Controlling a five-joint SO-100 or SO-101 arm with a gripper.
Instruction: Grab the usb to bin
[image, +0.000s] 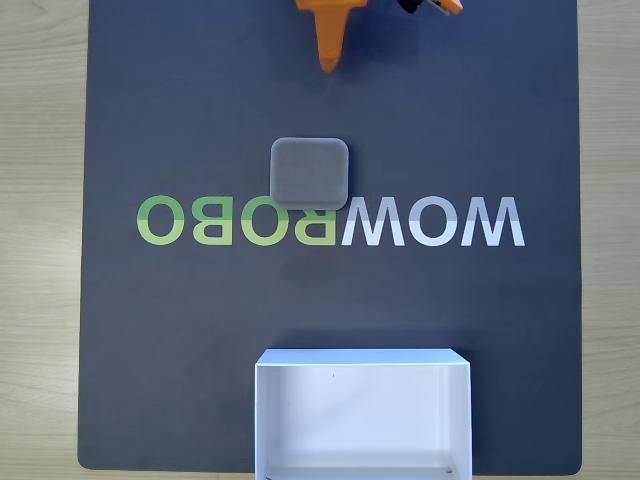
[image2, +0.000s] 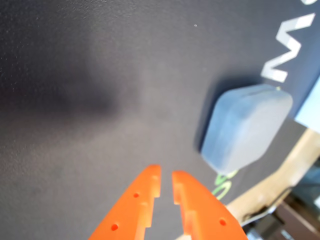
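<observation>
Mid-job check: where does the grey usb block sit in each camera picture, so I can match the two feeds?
Fixed view: the usb lies upper centre on the dark mat, overlapping the top of the printed lettering, apart from the bin at the bottom edge.
Wrist view: the usb lies right of centre, up and to the right of the orange pincer.
Shared landmark: the white and green lettering beside the block.

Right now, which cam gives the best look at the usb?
Fixed view: the usb is sharp, whole, seen from above on the dark mat, overlapping the lettering. The wrist view shows it blurred and at an angle, right of the gripper.
</observation>
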